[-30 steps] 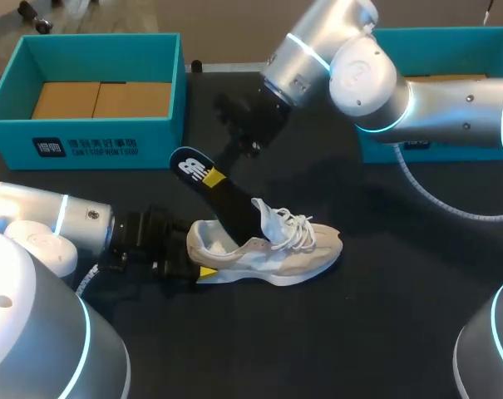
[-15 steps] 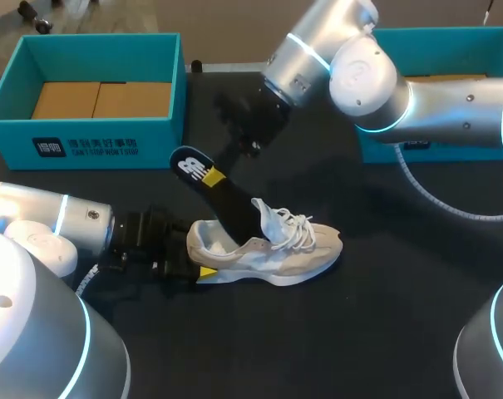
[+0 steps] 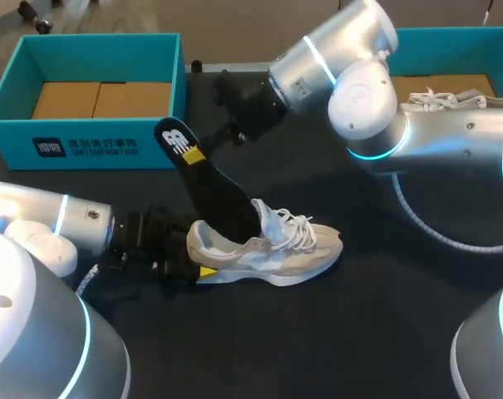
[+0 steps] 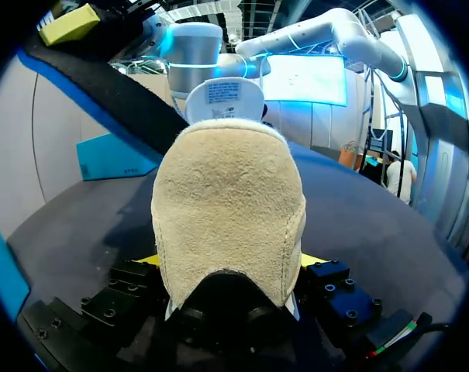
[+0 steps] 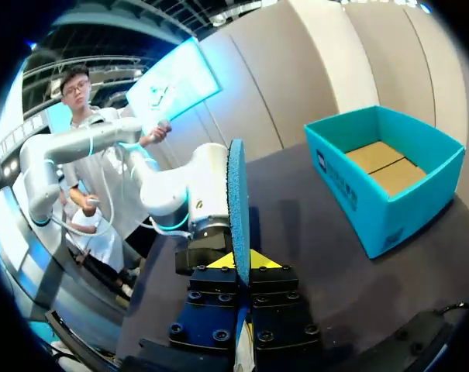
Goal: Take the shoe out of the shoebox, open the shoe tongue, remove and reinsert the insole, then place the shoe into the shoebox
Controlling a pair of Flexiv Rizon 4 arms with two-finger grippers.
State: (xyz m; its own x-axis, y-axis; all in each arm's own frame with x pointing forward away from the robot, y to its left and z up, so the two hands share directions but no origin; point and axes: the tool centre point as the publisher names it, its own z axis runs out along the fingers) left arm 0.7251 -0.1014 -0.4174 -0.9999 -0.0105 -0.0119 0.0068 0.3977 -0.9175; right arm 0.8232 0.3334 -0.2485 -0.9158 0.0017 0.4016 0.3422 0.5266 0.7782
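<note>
The beige suede sneaker with white laces (image 3: 268, 249) stands on the black table (image 3: 376, 332) with its heel clamped in the left gripper (image 4: 228, 260). The right gripper (image 5: 240, 262) pinches the heel end of the black, blue-backed insole (image 3: 209, 191), whose front sits inside the shoe. The pull should probably run along the insole's length, with the heel held firm so the sneaker does not lift. The left teal cardboard shoebox (image 3: 151, 137) holds only a brown cardboard liner (image 3: 101, 98), while the right teal box (image 3: 438, 37) holds another pale laced shoe (image 3: 442, 100).
</note>
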